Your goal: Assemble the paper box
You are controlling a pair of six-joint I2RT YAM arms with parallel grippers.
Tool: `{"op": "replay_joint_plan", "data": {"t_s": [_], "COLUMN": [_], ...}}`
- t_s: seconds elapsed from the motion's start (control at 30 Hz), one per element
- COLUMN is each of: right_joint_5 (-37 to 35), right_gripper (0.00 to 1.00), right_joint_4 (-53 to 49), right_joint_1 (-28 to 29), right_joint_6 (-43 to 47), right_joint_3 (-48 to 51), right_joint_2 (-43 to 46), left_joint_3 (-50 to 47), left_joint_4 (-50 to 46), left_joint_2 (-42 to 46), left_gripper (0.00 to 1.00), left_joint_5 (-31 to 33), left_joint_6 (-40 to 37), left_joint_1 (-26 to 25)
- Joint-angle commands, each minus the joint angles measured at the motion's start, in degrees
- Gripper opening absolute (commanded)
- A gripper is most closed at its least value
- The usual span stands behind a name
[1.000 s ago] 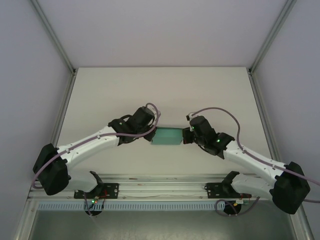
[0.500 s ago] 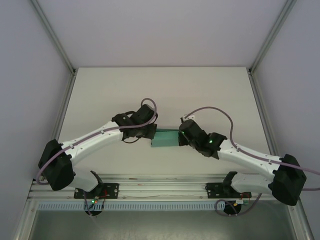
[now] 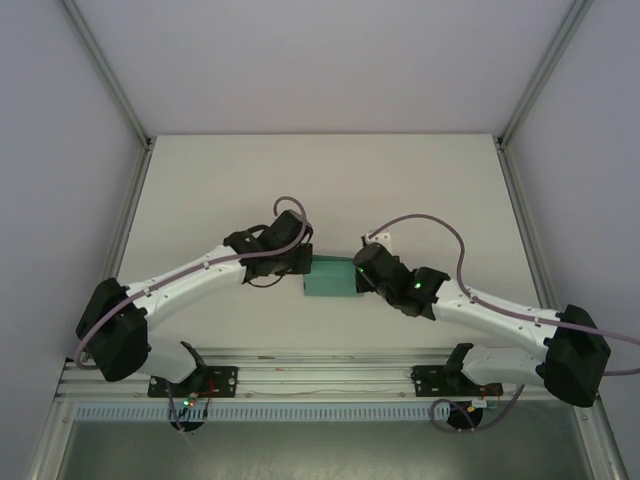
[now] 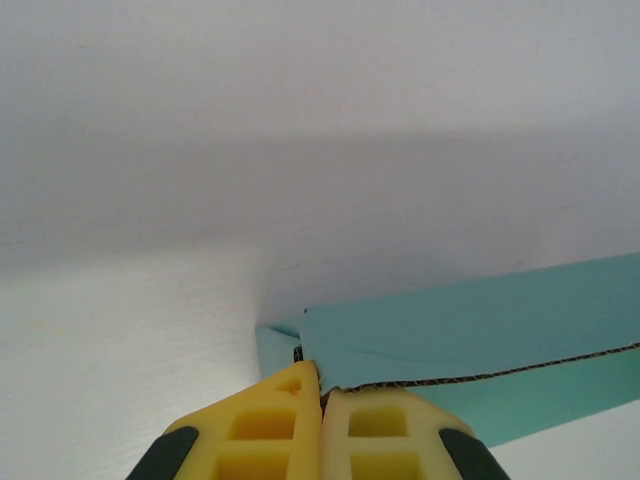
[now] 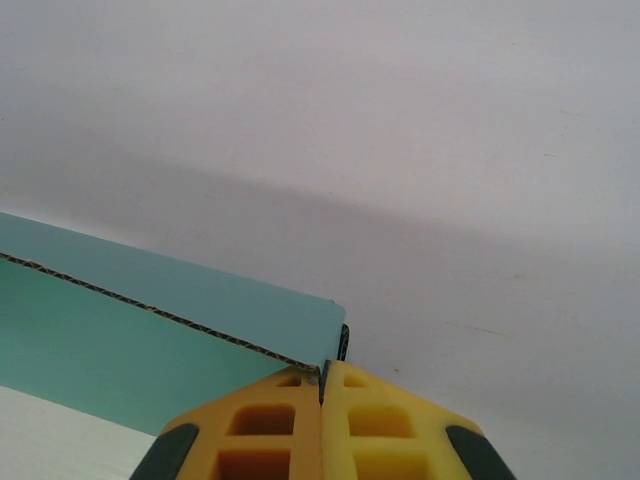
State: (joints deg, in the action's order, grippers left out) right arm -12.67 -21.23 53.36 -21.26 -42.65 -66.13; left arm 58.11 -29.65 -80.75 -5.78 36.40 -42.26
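Teal paper box [image 3: 330, 279] lies between left fingers [image 4: 265, 435] and right fingers [image 5: 255, 440], both pinching its edges

Top view looks down from behind — both wrist views sit close, sharing the paper box [image 4: 480, 330].

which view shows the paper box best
Top external: most of the paper box shows from above. Left wrist shows one corner pinched in the left gripper; right wrist, another corner in the right gripper.
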Motion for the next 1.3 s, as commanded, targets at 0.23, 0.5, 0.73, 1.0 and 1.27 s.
{"op": "replay_joint_plan", "data": {"t_s": [0.23,0.5,0.73,1.0,1.27], "right_joint_5": [-1.3,-0.2,-3.0,-8.7,-6.7], "right_gripper": [0.0,0.0,0.0,0.0,0.0], "right_joint_4": [7.8,11.9,14.9,22.5,32.6], "right_joint_1": [2.2,2.5,2.7,2.7,2.7], "right_joint_6": [0.7,0.0,4.5,9.5,9.3], "right_joint_3": [7.6,12.1,10.9,10.3,19.2], "right_joint_2": [4.4,7.0,6.5,5.4,7.3], "left_joint_3": [-13.2,-15.9,-15.4,-12.2,-19.5], "left_joint_4": [6.5,13.7,18.5,20.8,29.2], "left_joint_2": [4.7,9.6,11.3,10.1,8.7], "left_gripper": [0.0,0.0,0.0,0.0,0.0], "left_joint_5": [6.1,7.4,9.9,14.6,23.0], "left_joint_6": [0.1,0.8,-2.5,-8.9,-11.7], "left_joint_1": [-6.3,-10.4,-11.3,-11.8,-18.2]}}
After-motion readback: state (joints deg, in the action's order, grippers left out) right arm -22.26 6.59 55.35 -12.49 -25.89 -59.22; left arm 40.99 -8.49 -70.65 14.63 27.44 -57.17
